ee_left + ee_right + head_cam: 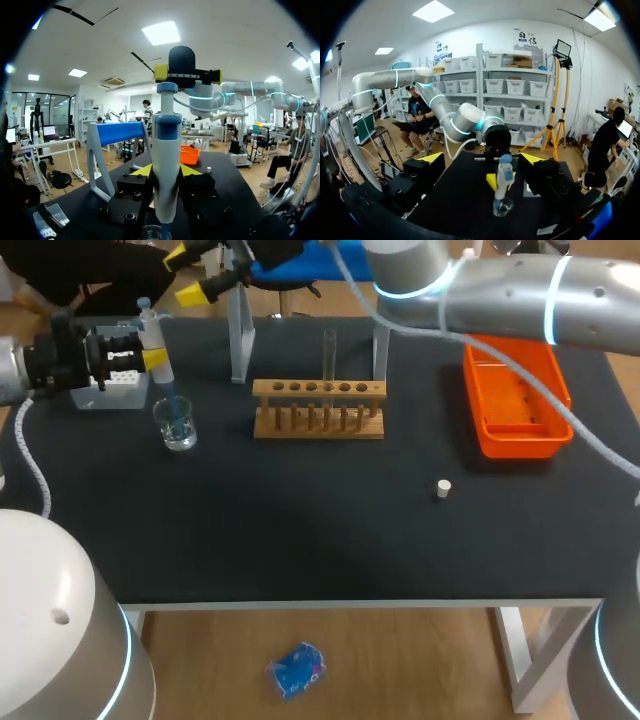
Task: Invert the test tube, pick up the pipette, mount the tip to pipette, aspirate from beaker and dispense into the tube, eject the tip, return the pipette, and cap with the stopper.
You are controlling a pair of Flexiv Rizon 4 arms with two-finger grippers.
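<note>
Head view: left gripper [152, 358] grips the pipette [163, 390], tip seemingly down in the beaker [177, 426]; tube [329, 352] stands upright in the rack [318, 408]. Left wrist: pipette clamped betw. own fingers. Right wrist: right gripper [482, 158] spread wide, holding nothing, pipette ahead of it.

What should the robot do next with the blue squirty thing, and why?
Probably the left gripper should go to the test tube and dispense from the white-and-blue pipette. The left gripper holds it, tip dipped in the small clear glass beaker; the right one hangs open close by.
</note>
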